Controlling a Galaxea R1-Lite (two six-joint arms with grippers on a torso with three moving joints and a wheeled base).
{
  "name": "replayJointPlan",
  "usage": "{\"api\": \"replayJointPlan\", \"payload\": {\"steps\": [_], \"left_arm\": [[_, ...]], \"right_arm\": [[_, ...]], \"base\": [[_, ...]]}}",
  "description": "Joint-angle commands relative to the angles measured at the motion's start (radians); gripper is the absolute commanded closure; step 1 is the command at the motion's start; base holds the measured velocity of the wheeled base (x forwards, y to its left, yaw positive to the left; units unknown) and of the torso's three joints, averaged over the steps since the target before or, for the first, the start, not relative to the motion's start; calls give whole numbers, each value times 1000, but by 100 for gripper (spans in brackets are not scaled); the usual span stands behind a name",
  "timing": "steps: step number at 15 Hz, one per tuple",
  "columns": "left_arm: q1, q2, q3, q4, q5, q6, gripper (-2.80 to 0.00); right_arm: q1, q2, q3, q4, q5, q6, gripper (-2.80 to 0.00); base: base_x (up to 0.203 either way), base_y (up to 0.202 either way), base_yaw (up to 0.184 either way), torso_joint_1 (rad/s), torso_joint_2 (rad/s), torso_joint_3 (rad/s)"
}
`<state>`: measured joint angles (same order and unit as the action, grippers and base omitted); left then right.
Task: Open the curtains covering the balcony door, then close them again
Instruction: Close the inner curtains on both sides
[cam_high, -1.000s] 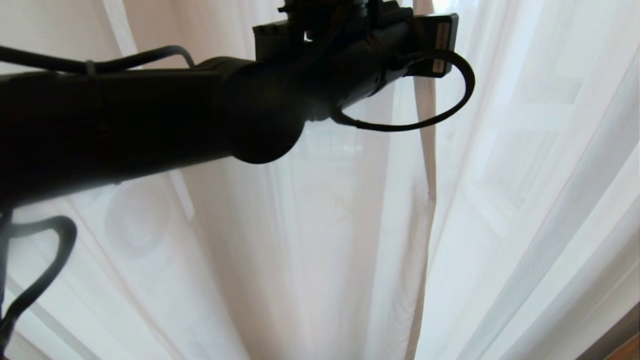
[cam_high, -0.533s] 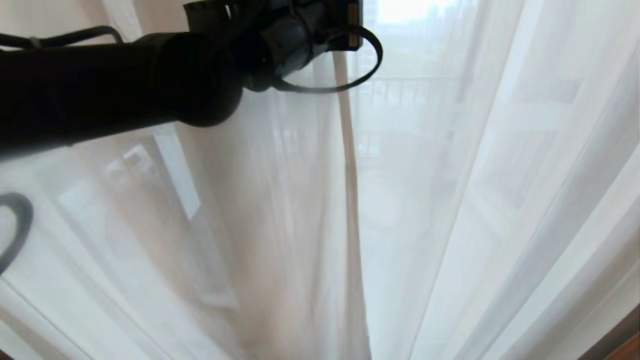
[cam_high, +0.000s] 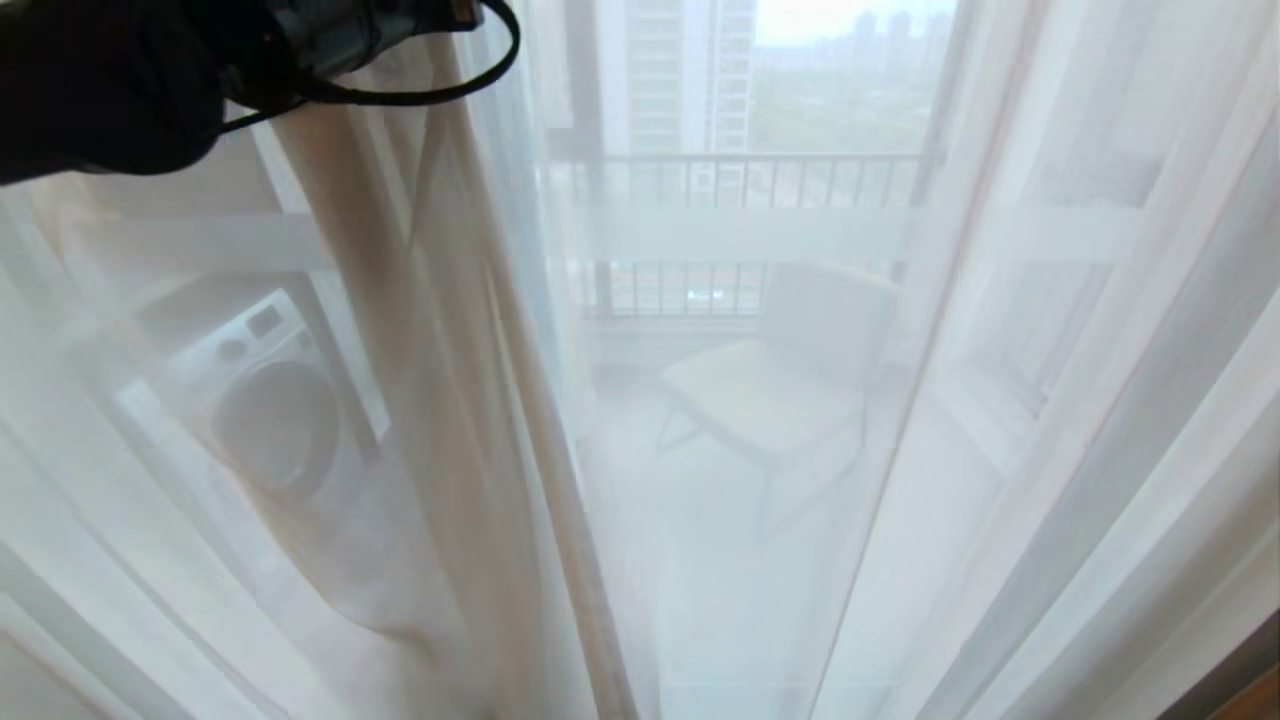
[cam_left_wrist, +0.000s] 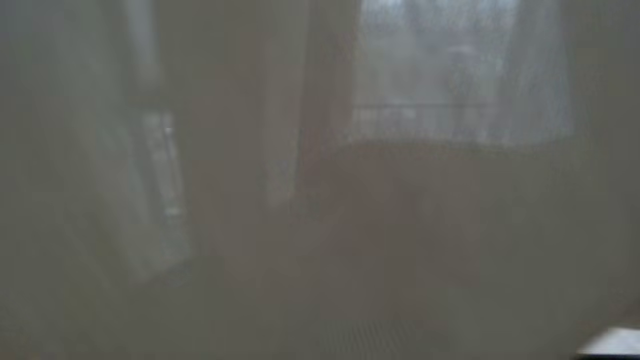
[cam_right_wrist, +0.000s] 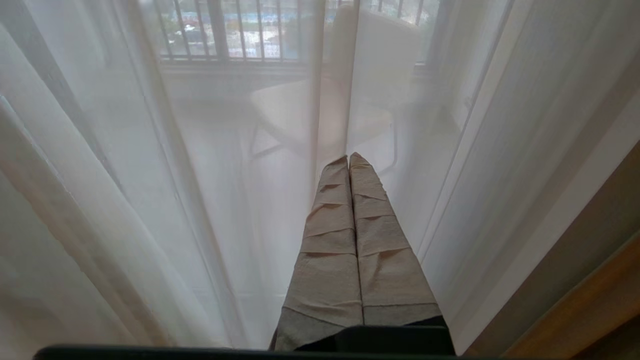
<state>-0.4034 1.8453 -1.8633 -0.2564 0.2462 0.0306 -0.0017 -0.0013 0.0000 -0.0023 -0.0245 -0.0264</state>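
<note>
Behind the curtains (cam_high: 480, 420), a washing machine (cam_high: 265, 400) stands left of what seems a chair (cam_high: 780, 390).

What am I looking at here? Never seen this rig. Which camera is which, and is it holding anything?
It's a wheeled robot with two arms, facing sheer white curtains. The wide picture is from its head camera: the left arm is the dark shape in the top left corner, up against a bunched beige drape. The murky picture is that arm's wrist camera, smothered in fabric. The last picture is the right wrist camera: the right gripper, fingers wrapped in tape, is shut on nothing. Through the sheers: a chair, washing machine and railing.
</note>
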Motion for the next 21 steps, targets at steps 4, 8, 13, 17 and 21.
{"api": "replayJointPlan", "payload": {"steps": [4,8,13,17,21], "left_arm": [[180,-232,364,-10,9,-1,0],[244,-285,454,-11,10,-4,0],[229,-285,455,-11,9,-1,0],[213,-298,469,-11,8,-3,0],[202,-346,530,-11,8,-5,-280]], "right_arm": [[0,1,0,-1,0,0,0],[0,1,0,-1,0,-1,0],[-1,1,0,-1,0,-1,0],[0,1,0,-1,0,-1,0],[0,1,0,-1,0,-1,0]], "base": [[0,0,0,0,0,0],[0,0,0,0,0,0],[0,0,0,0,0,0],[0,0,0,0,0,0],[0,0,0,0,0,0]]}}
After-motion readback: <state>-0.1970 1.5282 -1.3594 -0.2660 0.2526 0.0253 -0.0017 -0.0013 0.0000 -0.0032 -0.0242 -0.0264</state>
